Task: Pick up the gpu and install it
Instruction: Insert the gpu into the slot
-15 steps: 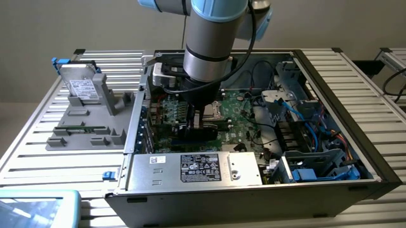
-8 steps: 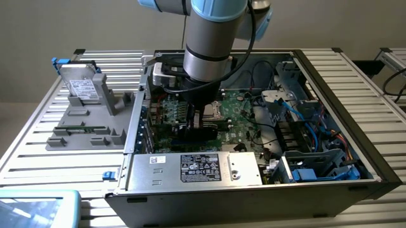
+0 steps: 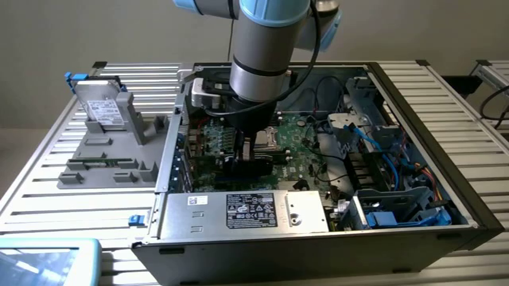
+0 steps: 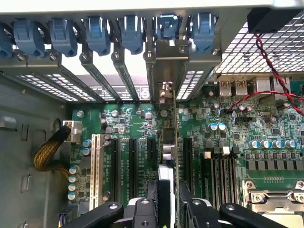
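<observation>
The gpu (image 4: pixel 173 142) stands on edge over the green motherboard (image 4: pixel 123 121). It runs from my fingers toward the case's rear wall. Its silver end bracket (image 4: pixel 168 59) sits among the rear slot covers under a blue clip. My gripper (image 4: pixel 171 202) is shut on the card's near end, one black finger (image 4: pixel 156 199) on each side. In the exterior view my gripper (image 3: pixel 253 156) reaches down into the open computer case (image 3: pixel 413 232), low over the board, with the dark card (image 3: pixel 245 165) under it. I cannot tell whether the card's edge is fully down in its slot.
Empty black expansion slots (image 4: pixel 133 161) lie beside the card, memory slots (image 4: pixel 216 166) and the CPU socket (image 4: pixel 275 197) on the other side. Red and black wires (image 4: pixel 266 66) cross near the rear ports. A grey fixture (image 3: pixel 111 149) holding a silver drive (image 3: pixel 104 110) stands at the exterior view's left.
</observation>
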Action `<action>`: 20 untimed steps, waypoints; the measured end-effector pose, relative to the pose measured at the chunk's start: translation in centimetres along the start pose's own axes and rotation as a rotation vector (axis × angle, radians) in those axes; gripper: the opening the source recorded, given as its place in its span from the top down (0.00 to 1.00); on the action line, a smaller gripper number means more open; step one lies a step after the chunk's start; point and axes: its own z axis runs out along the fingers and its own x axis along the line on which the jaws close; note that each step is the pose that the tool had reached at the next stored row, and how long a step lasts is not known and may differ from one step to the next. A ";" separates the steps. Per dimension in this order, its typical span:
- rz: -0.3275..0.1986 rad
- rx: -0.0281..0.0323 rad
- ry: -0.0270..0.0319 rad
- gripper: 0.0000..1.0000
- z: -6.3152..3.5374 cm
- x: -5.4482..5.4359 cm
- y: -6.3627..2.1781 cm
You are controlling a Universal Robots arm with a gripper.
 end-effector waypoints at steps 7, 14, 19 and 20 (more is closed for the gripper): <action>0.000 0.0000 0.0000 0.71 0.00 0.0 0.00; 0.000 0.0000 0.0017 0.71 -0.01 -0.1 0.02; 0.001 0.0006 0.0039 0.71 0.00 -0.3 0.04; 0.001 0.0005 0.0039 0.71 0.00 -0.3 0.04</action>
